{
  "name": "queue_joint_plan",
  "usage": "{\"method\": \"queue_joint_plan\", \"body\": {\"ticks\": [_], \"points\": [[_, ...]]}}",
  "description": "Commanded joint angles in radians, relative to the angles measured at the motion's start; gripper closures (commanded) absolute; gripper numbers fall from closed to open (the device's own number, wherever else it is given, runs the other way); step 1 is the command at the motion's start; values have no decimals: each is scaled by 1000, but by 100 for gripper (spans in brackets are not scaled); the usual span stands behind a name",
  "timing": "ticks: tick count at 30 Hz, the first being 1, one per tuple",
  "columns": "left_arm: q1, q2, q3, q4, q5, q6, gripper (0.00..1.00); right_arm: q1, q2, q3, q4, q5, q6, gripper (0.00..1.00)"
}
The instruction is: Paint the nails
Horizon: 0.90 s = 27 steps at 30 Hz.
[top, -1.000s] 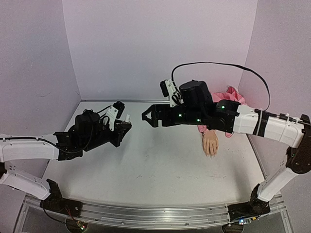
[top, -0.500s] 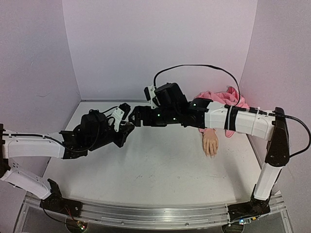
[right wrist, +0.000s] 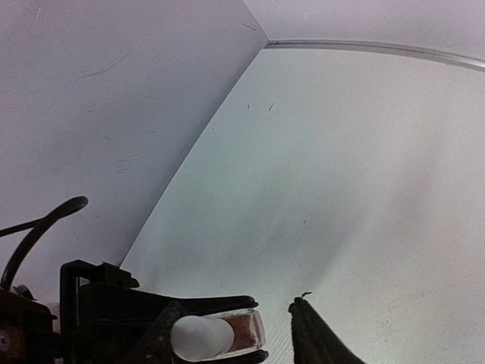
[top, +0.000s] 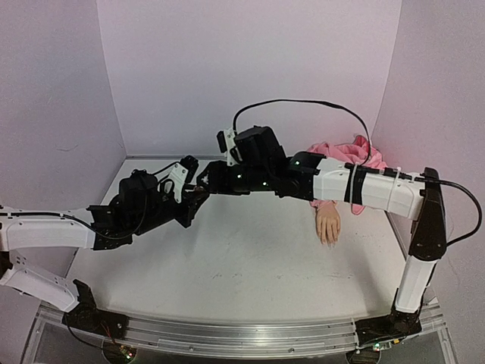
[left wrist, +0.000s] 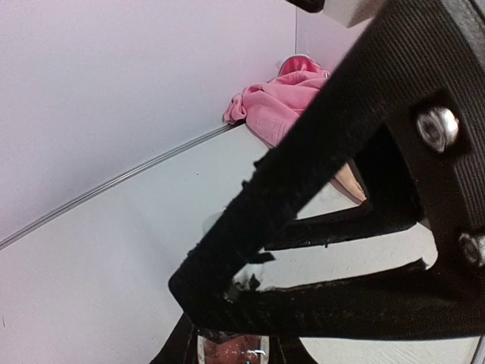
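The mannequin hand (top: 328, 222) lies palm down at the right of the table, sticking out of a pink sleeve (top: 345, 153); its nails are too small to make out. My left gripper (top: 195, 196) is shut on a small pinkish polish bottle (right wrist: 244, 330) with a white cap (right wrist: 198, 338), held above the table's left half. My right gripper (top: 204, 183) meets it there. In the right wrist view its fingers stand either side of the cap, still open, with a gap to the right finger (right wrist: 314, 337). The bottle (left wrist: 231, 350) shows at the bottom of the left wrist view.
Pale walls close the table (top: 250, 265) in on the left, back and right. The right arm (top: 364, 189) stretches across the back of the table from the right. The sleeve (left wrist: 280, 98) bunches in the far right corner.
The right arm has swung left across the table to the bottle, and its jaws have narrowed around the cap. The left arm has shifted slightly toward it, still gripping the bottle.
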Motion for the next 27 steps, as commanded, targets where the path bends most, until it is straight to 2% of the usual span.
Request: {"method": "queue_joint_plan", "body": {"ticks": [1,5,8,9,11,13,14,15,18,21,23,25,27], "points": [[-5,-31,3,68,6,-16,100,12,9,18,38,-3,-1,66],[-5,-45,-5,68,42,-43,100,14,-9,3,46,-23,-34,100],[-1,-75,-21,68,165,-63,100,12,-47,-27,67,-109,-132,100],[7,-89,-27,68,318,-66,100,12,-64,-44,83,-182,-194,100],[41,-120,-47,92,631,-78,100,6,-105,-86,109,-437,-349,100],[71,-143,-71,156,933,-115,100,6,-166,-164,175,-849,-499,100],[73,-148,-77,183,1051,-131,100,6,-202,-224,244,-1001,-530,100],[74,-152,-76,191,1122,-146,100,5,-242,-289,329,-1044,-505,100],[75,-160,-83,190,1134,-179,100,6,-288,-345,366,-1003,-473,100],[74,-162,-102,192,1032,-177,100,7,-294,-355,368,-931,-442,100],[75,-158,-107,192,953,-173,100,6,-314,-361,361,-783,-414,96],[75,-155,-108,191,836,-163,100,6,-338,-361,320,-516,-379,64],[75,-162,-117,186,720,-145,100,5,-346,-335,235,-333,-355,45]]}}
